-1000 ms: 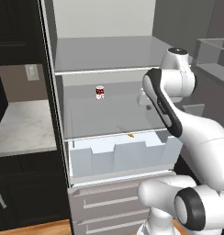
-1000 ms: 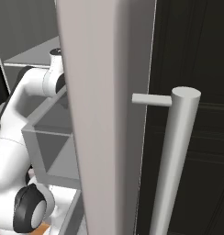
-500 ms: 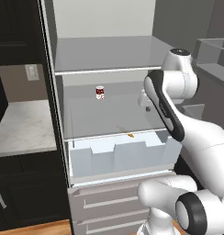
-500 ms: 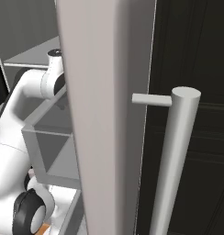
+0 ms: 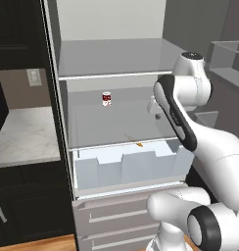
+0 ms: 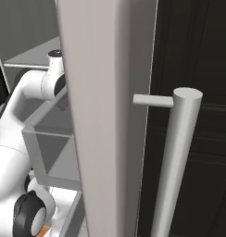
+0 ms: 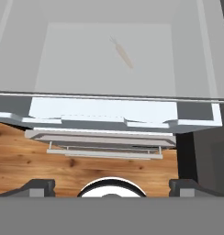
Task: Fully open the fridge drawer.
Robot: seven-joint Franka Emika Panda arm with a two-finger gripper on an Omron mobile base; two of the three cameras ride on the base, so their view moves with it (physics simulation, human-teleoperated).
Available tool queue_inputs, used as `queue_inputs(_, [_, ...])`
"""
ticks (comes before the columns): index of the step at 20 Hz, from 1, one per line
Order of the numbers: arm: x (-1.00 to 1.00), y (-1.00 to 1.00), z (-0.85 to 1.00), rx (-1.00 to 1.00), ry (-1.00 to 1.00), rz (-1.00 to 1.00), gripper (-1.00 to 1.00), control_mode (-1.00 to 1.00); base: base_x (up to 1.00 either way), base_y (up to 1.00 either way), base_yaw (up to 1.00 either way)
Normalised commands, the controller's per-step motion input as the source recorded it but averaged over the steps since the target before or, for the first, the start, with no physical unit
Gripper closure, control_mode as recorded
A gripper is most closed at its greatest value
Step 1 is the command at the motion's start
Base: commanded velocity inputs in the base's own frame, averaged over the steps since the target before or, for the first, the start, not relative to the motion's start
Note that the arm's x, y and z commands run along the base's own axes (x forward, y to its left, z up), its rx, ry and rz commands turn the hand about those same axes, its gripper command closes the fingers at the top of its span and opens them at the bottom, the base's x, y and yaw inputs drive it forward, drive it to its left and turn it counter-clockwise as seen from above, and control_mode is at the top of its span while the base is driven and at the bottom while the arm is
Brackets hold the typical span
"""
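Observation:
The fridge drawer [image 5: 125, 167] is a pale blue-white translucent bin with a stepped front wall, standing pulled out from the open fridge below a glass shelf. In the hand view its front wall [image 7: 103, 113] lies across the middle, seen from above. My gripper [image 7: 112, 187] hangs above the drawer, apart from it. It is open, its two fingertips [image 7: 38, 186] wide apart with nothing between them. In the left base view the white arm [image 5: 182, 110] reaches into the fridge at shelf height and hides most of the hand.
A red can [image 5: 107, 98] stands at the back of the glass shelf. A thin orange stick [image 7: 123, 55] lies in the drawer under that shelf. Grey bar-handled drawers [image 5: 116, 215] sit under the bin. The fridge door edge [image 6: 110, 115] and its handle [image 6: 175, 162] stand close on the right.
The arm's upper links have barely moved. The gripper has gone from half shut to wide open. The drawer has not moved.

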Motion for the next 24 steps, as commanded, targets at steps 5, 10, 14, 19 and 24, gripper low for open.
queue_inputs(5, [-0.05, 0.28, 0.0, 0.0, 0.0, 0.0, -1.0, -1.0, 0.0, 0.0, 0.0])
queue_inputs(10, [-0.44, 0.04, -0.02, 0.0, 0.0, 0.0, -1.0, -1.0, 0.0, 0.0, 0.0])
queue_inputs(14, [-0.51, 0.0, -0.02, 0.0, 0.0, 0.0, -1.0, -1.0, 0.0, 0.0, 0.0])
queue_inputs(19, [-0.03, 0.0, 0.0, 0.0, 0.0, 0.0, -1.0, -1.0, 0.0, 0.0, 0.0])
queue_inputs(24, [0.0, 0.0, 0.0, 0.0, 0.0, 0.0, -1.0, -1.0, 0.0, 0.0, 0.0])
